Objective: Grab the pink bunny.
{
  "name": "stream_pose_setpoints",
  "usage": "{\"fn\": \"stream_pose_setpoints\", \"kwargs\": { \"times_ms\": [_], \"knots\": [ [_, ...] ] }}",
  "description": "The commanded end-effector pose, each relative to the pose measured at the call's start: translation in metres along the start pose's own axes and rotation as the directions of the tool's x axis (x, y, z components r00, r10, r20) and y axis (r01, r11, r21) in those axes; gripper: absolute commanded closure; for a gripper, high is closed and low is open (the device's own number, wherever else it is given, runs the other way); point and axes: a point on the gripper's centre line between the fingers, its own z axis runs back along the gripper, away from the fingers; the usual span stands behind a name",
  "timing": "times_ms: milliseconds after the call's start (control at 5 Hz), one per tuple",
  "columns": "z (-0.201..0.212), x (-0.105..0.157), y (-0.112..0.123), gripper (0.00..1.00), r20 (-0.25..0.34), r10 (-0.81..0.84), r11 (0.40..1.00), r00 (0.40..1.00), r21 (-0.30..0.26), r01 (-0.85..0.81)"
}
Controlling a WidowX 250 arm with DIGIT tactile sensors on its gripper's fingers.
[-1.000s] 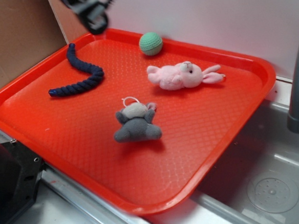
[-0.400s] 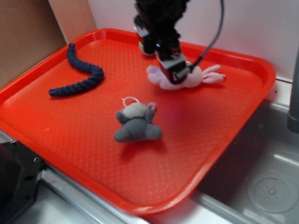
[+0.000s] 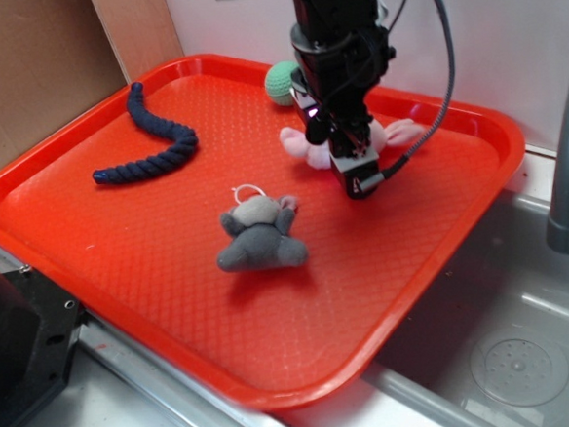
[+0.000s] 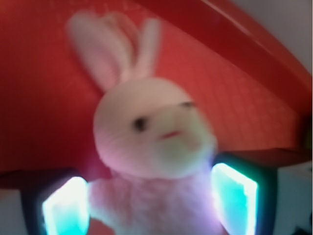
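Wrist view shows the pink bunny (image 4: 151,147) lying on the red tray (image 4: 254,98), its body between the gripper (image 4: 149,203) fingers (image 4: 234,196), which stand spread and hold nothing. A second ago the arm was off by the tray's far corner; now it straddles the toy, so closing should secure it.

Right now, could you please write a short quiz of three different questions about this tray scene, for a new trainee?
1. True or false: the pink bunny lies between the two fingers of the end effector.
2. Which toy lies nearest the front edge of the red tray? A) green ball B) grey plush C) blue rope
3. Fill in: behind the end effector, near the tray's back rim, sits a green ____.

Key: 1 true; 2 B; 3 ball.
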Motion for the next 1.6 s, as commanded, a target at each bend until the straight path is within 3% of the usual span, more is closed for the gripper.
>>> {"fn": "stream_pose_setpoints", "kwargs": {
  "times_ms": [0, 400, 600, 800, 1000, 1400],
  "knots": [
    [-0.002, 0.003, 0.013, 1.00, 0.028, 0.024, 0.999, 0.999, -0.036, -0.023],
    [0.051, -0.015, 0.024, 1.00, -0.021, 0.173, 0.985, 0.985, -0.008, -0.173],
    [0.085, -0.042, 0.035, 1.00, -0.024, 0.290, 0.953, 0.957, -0.083, -0.291],
    [0.106, -0.072, 0.046, 1.00, -0.075, 0.386, 0.915, 0.919, -0.096, -0.392],
    [0.123, -0.107, 0.048, 1.00, -0.107, 0.491, 0.864, 0.864, -0.063, -0.499],
    [0.135, -0.151, 0.042, 1.00, -0.105, 0.553, 0.829, 0.827, -0.032, -0.558]
  ]
}}
